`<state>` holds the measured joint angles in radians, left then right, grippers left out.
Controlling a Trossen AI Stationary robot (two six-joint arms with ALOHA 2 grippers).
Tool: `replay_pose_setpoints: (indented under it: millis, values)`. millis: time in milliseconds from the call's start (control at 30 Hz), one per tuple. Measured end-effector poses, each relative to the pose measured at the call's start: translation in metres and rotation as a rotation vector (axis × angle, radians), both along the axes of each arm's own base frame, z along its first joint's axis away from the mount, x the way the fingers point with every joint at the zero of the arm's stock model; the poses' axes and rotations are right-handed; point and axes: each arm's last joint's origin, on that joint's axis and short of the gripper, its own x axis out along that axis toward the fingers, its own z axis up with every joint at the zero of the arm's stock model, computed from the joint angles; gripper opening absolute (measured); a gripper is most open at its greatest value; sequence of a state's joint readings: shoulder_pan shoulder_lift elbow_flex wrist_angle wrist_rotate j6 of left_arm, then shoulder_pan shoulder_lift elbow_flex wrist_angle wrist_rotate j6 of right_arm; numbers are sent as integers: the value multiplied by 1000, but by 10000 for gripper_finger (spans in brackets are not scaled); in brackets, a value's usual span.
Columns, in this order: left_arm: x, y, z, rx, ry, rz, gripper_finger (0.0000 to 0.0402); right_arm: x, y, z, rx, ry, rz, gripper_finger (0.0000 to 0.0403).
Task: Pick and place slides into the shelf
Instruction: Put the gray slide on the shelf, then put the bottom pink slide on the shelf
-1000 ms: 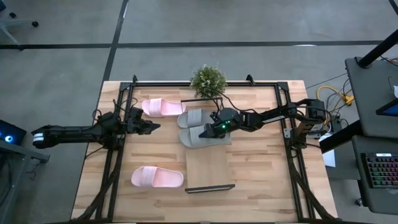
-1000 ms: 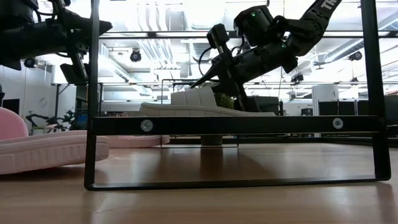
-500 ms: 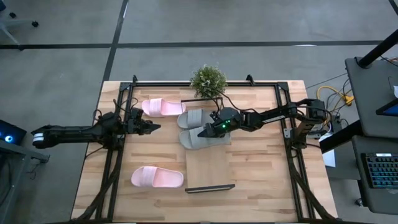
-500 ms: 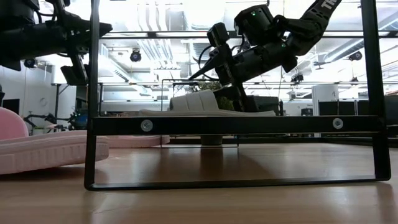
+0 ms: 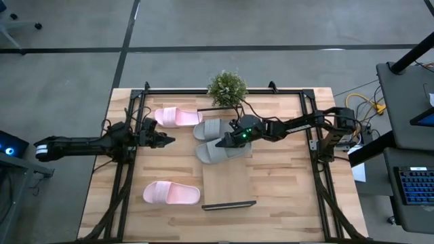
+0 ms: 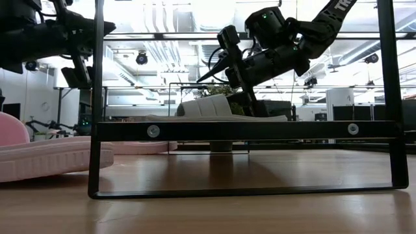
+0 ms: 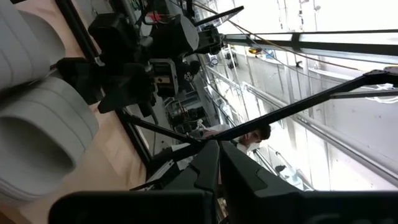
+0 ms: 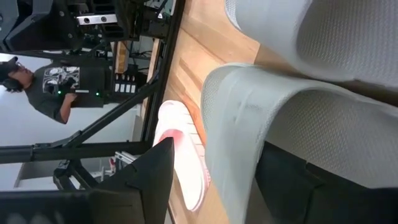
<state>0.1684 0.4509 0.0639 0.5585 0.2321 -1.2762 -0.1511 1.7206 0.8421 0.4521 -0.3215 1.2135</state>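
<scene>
Two grey slides lie side by side, soles down, on the far half of the shelf: one farther, one nearer. My right gripper hangs open over the nearer one, one finger outside its strap and the other on the strap's other side. One pink slide lies on the table at the far left of the shelf, another at the near left. My left gripper is shut, holds nothing, and hovers left of the shelf. My right gripper straddles the nearer grey slide's strap, slanting down from the table's right side. I cannot tell whether either finger touches the strap. The slide lies flat on the shelf board.
A small potted plant stands at the shelf's far end. The shelf's black wire rim closes its near end; the board before it is bare. Black frame rails run along the table's left and right sides. A person stands beyond the table.
My right gripper has opened over the nearer grey slide's strap and let go of it. In the low view the strap now stands a little lower than before. The slide stays on the shelf.
</scene>
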Motion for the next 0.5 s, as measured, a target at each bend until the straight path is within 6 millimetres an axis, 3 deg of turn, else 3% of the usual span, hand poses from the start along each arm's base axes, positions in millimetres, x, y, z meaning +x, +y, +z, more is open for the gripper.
replay_pose_setpoints:
  millis: [500]
  values:
    - [1, 0, -5, -17, 52, -5, 0, -22, -10, 17, -73, 107, 2, 201]
